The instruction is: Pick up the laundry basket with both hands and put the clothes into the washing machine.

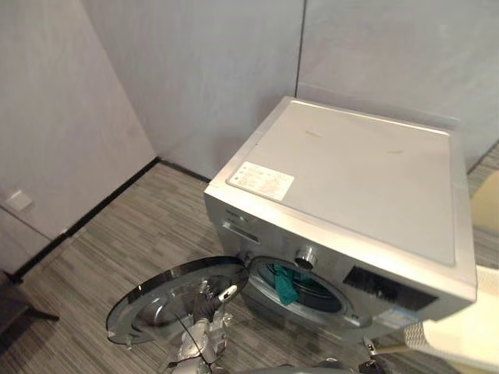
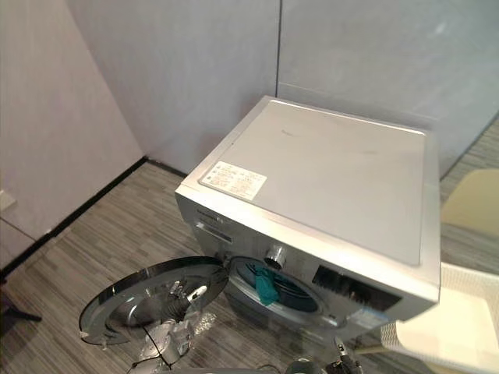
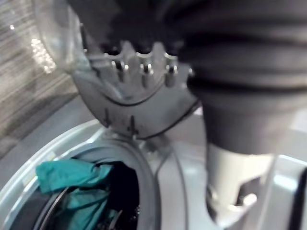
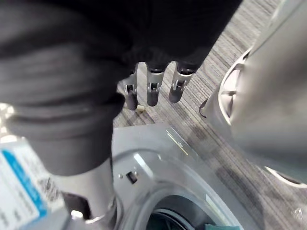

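The silver washing machine [image 1: 351, 179] stands with its round glass door [image 1: 148, 304] swung open to the left. A teal cloth [image 1: 285, 284] hangs over the rim of the drum opening, and it also lies in the drum mouth [image 3: 72, 178] in the left wrist view. My left hand [image 1: 207, 302] is at the door's inner edge, its fingers [image 3: 143, 72] straight against the door's grey frame. My right hand [image 4: 152, 88] hovers low in front of the machine, fingers relaxed and holding nothing. A white laundry basket [image 1: 460, 336] sits at the lower right, beside the machine.
Grey walls close off the corner behind and to the left of the machine. Striped grey floor [image 1: 132, 234] stretches out on the left. A pale beige object [image 2: 472, 204] stands to the right of the machine, behind the basket.
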`<state>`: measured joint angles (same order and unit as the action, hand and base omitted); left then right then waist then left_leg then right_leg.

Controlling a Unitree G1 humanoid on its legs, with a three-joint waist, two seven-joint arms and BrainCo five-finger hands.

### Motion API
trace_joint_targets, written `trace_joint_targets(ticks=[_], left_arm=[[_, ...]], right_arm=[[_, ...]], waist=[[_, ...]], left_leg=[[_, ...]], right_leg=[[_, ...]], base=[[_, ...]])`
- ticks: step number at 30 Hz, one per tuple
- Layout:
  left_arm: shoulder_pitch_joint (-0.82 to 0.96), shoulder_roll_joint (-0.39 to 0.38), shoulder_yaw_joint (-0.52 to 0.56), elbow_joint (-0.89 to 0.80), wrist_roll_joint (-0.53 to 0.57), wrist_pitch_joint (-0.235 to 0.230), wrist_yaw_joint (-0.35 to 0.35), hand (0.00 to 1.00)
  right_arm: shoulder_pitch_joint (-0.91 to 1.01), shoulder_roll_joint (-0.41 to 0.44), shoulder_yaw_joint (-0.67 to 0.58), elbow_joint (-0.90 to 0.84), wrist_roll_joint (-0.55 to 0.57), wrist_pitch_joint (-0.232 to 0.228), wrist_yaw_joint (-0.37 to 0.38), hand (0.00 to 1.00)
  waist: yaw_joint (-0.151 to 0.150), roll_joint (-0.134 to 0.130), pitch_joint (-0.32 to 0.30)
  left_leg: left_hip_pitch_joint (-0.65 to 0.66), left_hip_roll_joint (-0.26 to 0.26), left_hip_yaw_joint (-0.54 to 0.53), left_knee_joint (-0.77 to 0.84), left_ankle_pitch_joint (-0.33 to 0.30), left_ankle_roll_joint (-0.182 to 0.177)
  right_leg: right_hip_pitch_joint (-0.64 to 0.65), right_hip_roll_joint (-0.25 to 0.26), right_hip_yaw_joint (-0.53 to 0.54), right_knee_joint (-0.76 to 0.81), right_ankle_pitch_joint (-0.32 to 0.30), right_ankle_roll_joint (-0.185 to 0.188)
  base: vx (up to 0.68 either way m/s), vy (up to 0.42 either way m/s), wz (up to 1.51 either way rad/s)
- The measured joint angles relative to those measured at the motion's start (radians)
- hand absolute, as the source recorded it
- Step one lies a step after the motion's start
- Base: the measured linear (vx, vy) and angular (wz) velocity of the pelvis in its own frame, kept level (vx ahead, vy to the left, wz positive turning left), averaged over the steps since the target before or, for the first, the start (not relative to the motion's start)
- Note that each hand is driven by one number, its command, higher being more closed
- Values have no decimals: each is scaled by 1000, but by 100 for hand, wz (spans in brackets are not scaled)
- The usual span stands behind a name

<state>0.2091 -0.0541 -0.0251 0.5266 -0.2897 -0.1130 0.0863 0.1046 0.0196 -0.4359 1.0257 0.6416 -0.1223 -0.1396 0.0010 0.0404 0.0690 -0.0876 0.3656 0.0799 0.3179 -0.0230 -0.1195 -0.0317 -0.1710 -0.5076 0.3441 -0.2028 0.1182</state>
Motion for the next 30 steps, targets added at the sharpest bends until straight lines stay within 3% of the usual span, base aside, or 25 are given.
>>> trace_joint_targets(ticks=[1, 3, 4, 5, 6, 7, 8, 9, 12, 13, 14, 16, 19, 30], left_arm=[[13, -1, 5, 0, 1, 0, 0, 0], [37, 3, 28, 5, 3, 1, 0, 0], [42, 10, 35, 23, 9, 0, -1, 0], [42, 15, 35, 35, 10, 0, -1, 0], [36, 27, 36, 48, 22, 0, -2, 0], [27, 31, 43, 54, 27, 0, -1, 0], [26, 28, 49, 58, 27, 0, -1, 0], [17, 40, 71, 82, 29, -2, -1, 0], [9, 89, 89, 115, 51, 0, 1, 0], [8, 91, 89, 114, 69, -2, -1, 0], [9, 90, 89, 115, 70, -1, -1, 0], [7, 95, 88, 130, 88, -3, -19, 0], [-3, 97, 85, 176, 98, -5, -19, 0], [-80, 106, 183, 338, 135, -8, 5, 0]], right_arm=[[0, -18, 41, 18, -38, 4, 11, 0], [-15, -37, 115, 21, -96, 24, 8, 0], [-15, -37, 118, 52, -119, 35, 3, 0], [-8, -37, 122, 51, -130, 35, 4, 0], [-2, -40, 121, 52, -154, 39, 4, 0], [-3, -54, 126, 48, -175, 43, 14, 0], [-6, -66, 141, 41, -190, 43, 22, 0], [-25, -59, 151, 46, -197, 56, 19, 0], [-18, -49, 208, 27, -233, 59, 41, 0], [3, -56, 217, 4, -241, 57, 53, 0], [7, -61, 227, -1, -242, 56, 56, 0], [13, -76, 269, -40, -243, 49, 70, 0], [-1, -89, 304, -69, -248, 36, 100, 0], [-35, -95, 365, -68, -260, 29, 124, 0]], waist=[[1, 0, 1], [19, -28, 18], [35, -48, 42], [35, -49, 47], [34, -53, 52], [38, -47, 66], [40, -25, 67], [41, -40, 82], [36, -68, 86], [36, -58, 93], [35, -65, 89], [30, -44, 102], [11, -28, 117], [16, -40, 169]], left_leg=[[-46, 16, -24, 96, 4, 6], [-123, 8, -68, 317, 60, 12], [-169, -39, -73, 459, -29, -32], [-185, -71, -65, 482, -83, -38], [-203, -138, -33, 421, -159, -10], [-199, -207, 6, 257, -159, 9], [-179, -230, 10, 130, -92, 38], [-149, -241, 43, 92, -74, 99], [-137, -271, 46, 77, -74, 102], [-130, -278, 46, 70, -74, 102], [-126, -278, 47, 66, -74, 102], [-129, -272, 50, 56, -70, 103], [-151, -260, 57, 20, -36, 95], [-151, -246, 71, -107, 45, 69]], right_leg=[[13, 19, -5, -6, 18, -42], [86, 22, 21, -59, 22, -59], [137, 11, 31, -92, 24, -58], [151, 1, 33, -93, 24, -58], [157, -20, 43, -90, 24, -58], [156, -34, 50, -79, 24, -56], [154, -28, 53, -67, 25, -44], [146, -32, 78, -45, 15, -17], [129, -27, 153, -106, 19, -12], [130, -34, 159, -104, 22, -5], [130, -34, 159, -103, 22, -5], [109, -35, 176, -92, 16, 25], [45, -35, 190, -58, 14, 28], [-28, -19, 206, -33, 12, 32]], base=[[357, -244, 25], [285, -77, -3], [209, 27, -11], [240, 89, -9], [216, 171, 3], [207, 208, -4], [193, 216, -12], [158, 145, -28], [85, 53, -8], [21, 17, 7], [-27, 12, -7], [-101, -15, -20], [-142, -33, -17], [-98, -27, -3]])
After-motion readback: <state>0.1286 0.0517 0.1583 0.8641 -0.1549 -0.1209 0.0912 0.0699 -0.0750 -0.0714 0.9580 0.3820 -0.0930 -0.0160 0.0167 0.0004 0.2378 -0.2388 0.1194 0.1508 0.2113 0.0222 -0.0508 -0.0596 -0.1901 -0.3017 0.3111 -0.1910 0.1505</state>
